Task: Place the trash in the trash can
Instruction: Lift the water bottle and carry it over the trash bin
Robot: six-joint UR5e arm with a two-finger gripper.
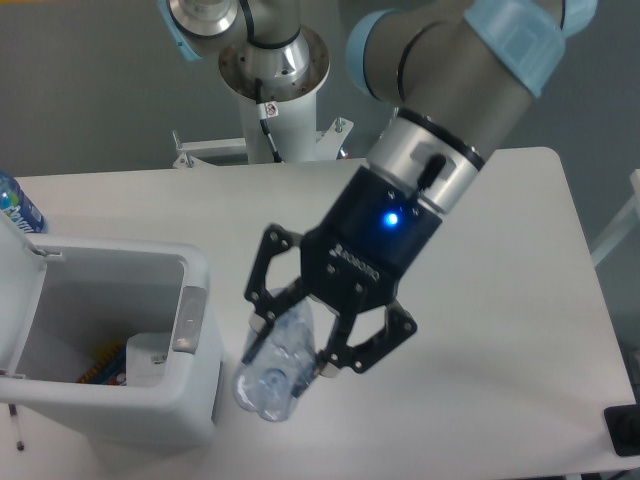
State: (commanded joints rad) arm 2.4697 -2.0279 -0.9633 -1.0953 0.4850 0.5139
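I see clear, glossy ribbed plastic on the water bottle (275, 368), matt black metal on the gripper (292, 342), smooth semi-gloss white plastic on the trash can (150, 415) at lower left, and a smooth matt white top on the table (500, 330).

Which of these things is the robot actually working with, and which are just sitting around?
Part of the job:
- clear water bottle, clamped in the gripper
- white trash can, lid open

Just sitting around:
- blue-labelled bottle behind the can
- black object at the table's right edge
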